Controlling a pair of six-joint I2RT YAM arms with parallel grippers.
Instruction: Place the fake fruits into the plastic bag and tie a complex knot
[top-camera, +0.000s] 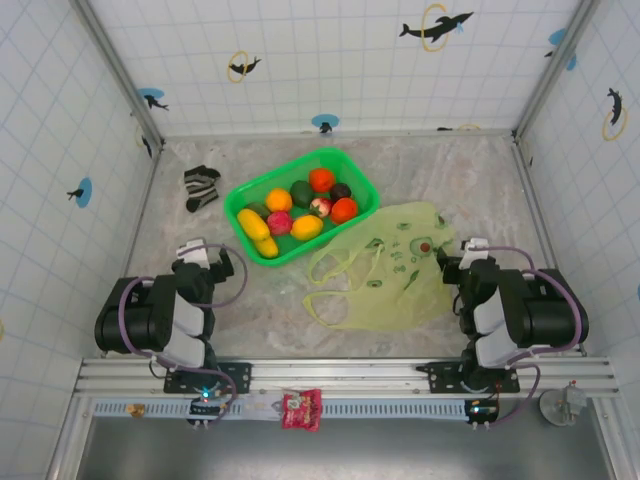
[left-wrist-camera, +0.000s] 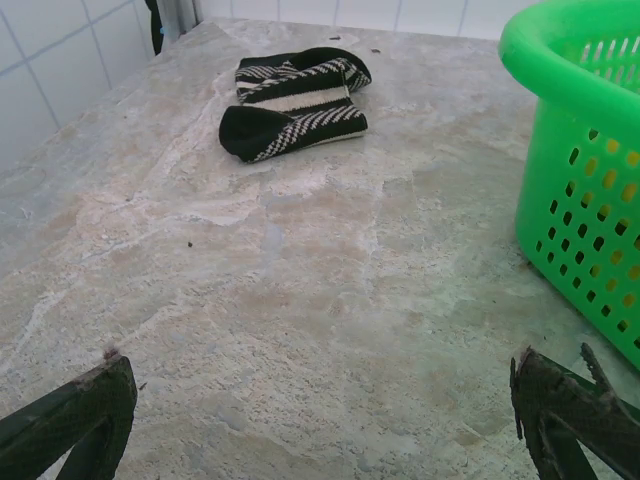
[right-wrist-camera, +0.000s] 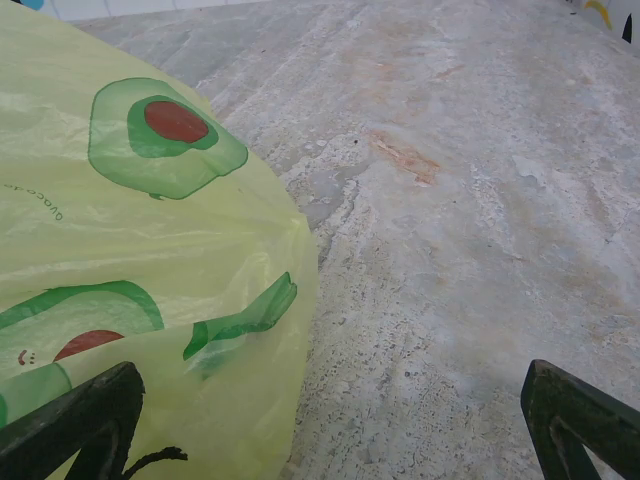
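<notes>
Several fake fruits (top-camera: 300, 208), yellow, orange, red, pink and dark green, lie in the bright green basket (top-camera: 243, 194). The plastic bag (top-camera: 400, 270) lies flat on the table right of the basket, its two loop handles (top-camera: 335, 285) pointing left; its pale yellow-green film with avocado prints (right-wrist-camera: 140, 260) covers the left of the right wrist view. My left gripper (top-camera: 212, 258) rests low at the near left, open and empty, fingertips (left-wrist-camera: 80, 420) wide apart over bare stone. My right gripper (top-camera: 462, 262) sits at the bag's right edge, open, nothing held.
A striped black-and-white sock (top-camera: 201, 187) lies at the back left, also seen as the sock (left-wrist-camera: 295, 102) ahead of the left gripper. The basket wall (left-wrist-camera: 575, 200) stands close on that gripper's right. Tiled walls enclose the table (top-camera: 470, 180). A small red packet (top-camera: 301, 408) sits on the front rail.
</notes>
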